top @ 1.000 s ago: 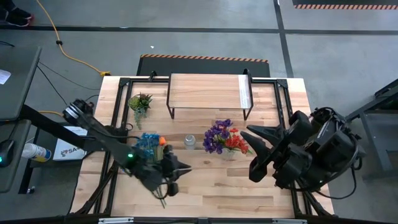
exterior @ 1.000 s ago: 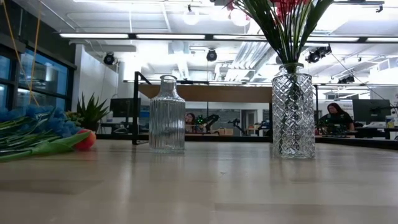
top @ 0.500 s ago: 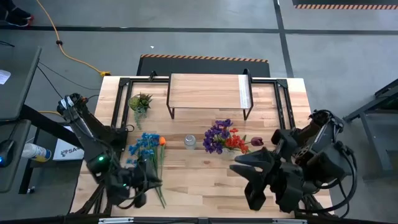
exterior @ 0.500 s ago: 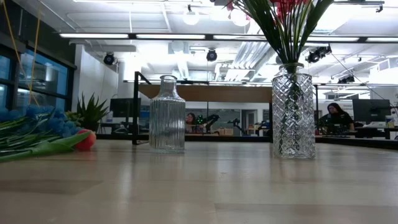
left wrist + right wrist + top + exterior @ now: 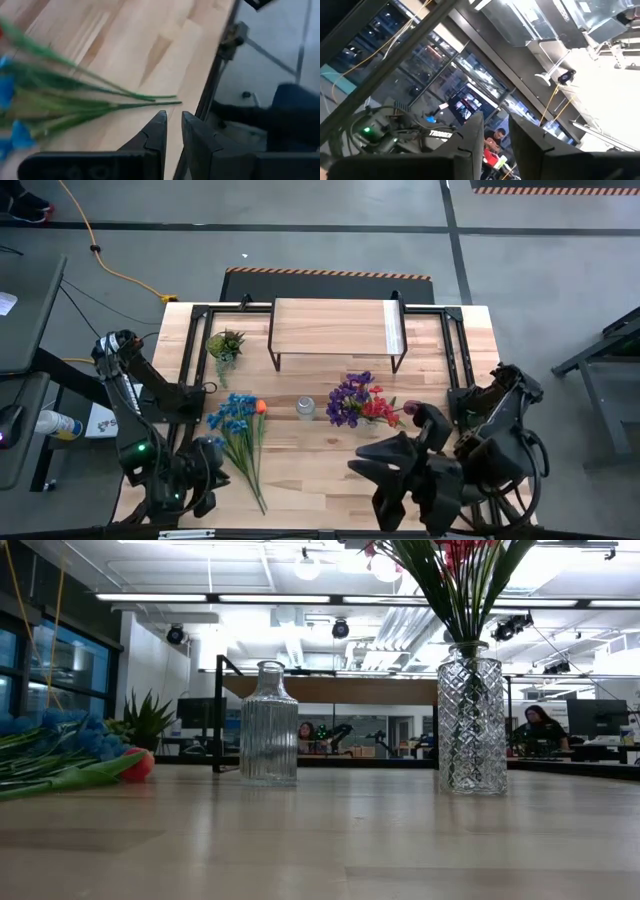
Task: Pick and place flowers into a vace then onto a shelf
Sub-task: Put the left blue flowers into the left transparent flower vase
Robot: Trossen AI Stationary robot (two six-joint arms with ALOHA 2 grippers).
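Observation:
The blue flowers [image 5: 236, 420] with one orange bloom [image 5: 260, 407] lie flat on the table, their stems [image 5: 125, 97] pointing at the near edge. An empty ribbed glass vase [image 5: 305, 408] stands beside them. The red and purple flowers [image 5: 360, 402] stand in a cut-glass vase [image 5: 470, 720]. The shelf [image 5: 335, 328] stands at the far side with nothing on it. My left gripper [image 5: 208, 480] hovers at the near left, just short of the stem ends, narrowly open [image 5: 172, 120] and holding nothing. My right gripper [image 5: 368, 480] is raised over the near edge, narrowly open [image 5: 496, 120], pointing upward.
A small spiky green plant [image 5: 225, 344] stands at the far left next to the shelf. Bare tabletop [image 5: 320, 470] lies between the two vases and the near edge. People sit at desks in the room beyond the table.
My left gripper has swung away from the blue flowers' stem ends toward the table's near left corner, turning as it went. The flowers stay lying where they were. My right gripper has drifted toward the near edge and a little to the left, and sunk slightly while turning.

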